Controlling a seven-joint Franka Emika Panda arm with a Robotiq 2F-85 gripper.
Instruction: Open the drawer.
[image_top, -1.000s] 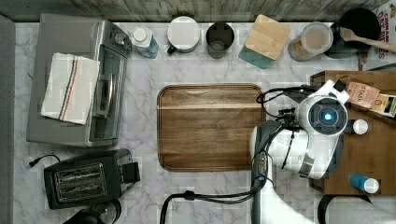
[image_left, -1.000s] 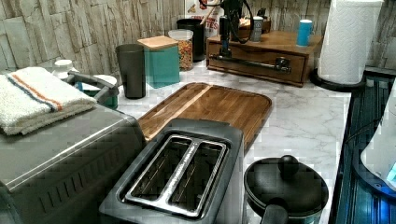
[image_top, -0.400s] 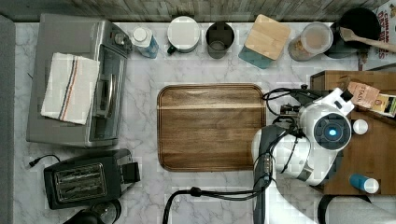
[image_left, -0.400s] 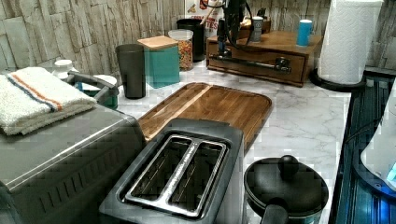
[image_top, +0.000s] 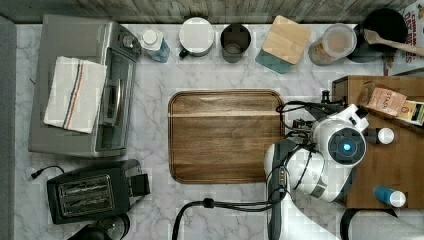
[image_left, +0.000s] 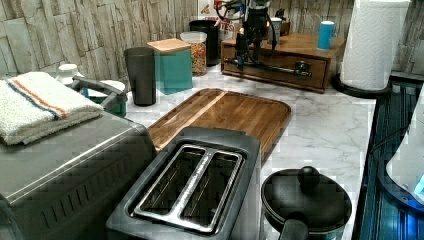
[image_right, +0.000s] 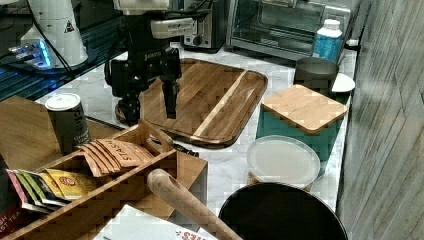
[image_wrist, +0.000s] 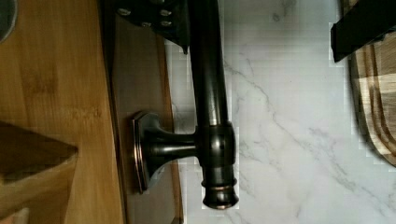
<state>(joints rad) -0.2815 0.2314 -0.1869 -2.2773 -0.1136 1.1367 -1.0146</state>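
Here the end effector (image_left: 243, 45) straddles the drawer (image_left: 280, 65) handle (image_wrist: 208, 93).
Fingers spread wide, gripping nothing, one behind the bar ready to pull outward.

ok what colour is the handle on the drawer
The handle is dark, near-black with a bronze sheen, clearest in the wrist view.

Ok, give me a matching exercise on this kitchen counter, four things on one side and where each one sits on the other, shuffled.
Things:
1. striped towel
2. blue cup
3. gripper
4. cutting board

Places:
A. on the wooden drawer unit's top
B. at the drawer's black bar handle
C. on the toaster oven
D. mid-counter, in front of the canisters

Pairs: 1-C, 2-A, 3-B, 4-D
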